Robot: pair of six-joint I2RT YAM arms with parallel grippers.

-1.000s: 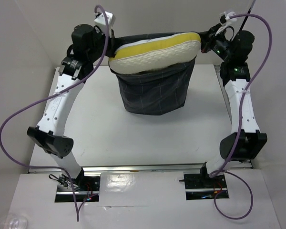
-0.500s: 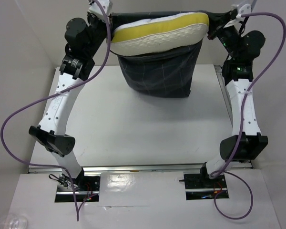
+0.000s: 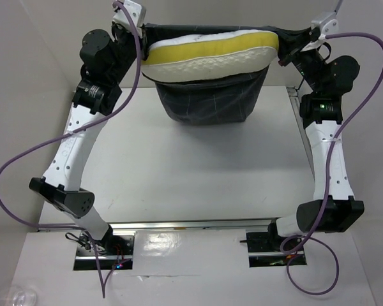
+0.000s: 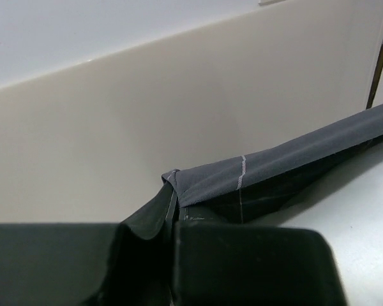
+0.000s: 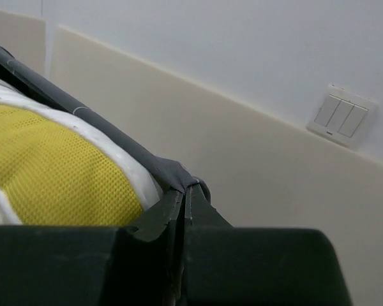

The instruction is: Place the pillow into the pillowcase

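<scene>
The dark checked pillowcase hangs open-mouthed in the air at the back of the table, stretched between both grippers. The white pillow with its yellow band lies across the mouth, partly sunk in and sticking out above the near rim. My left gripper is shut on the case's left top corner. My right gripper is shut on the right top corner, with the pillow's yellow mesh just to its left.
The white table lies below the hanging case, which hangs above its back part. Beige walls stand close behind and on both sides. A light switch is on the back wall. Purple cables loop beside both arms.
Both grippers have lifted the case and pillow higher and farther back. The case now hangs clear above the table, and the pillow stays across its mouth.
</scene>
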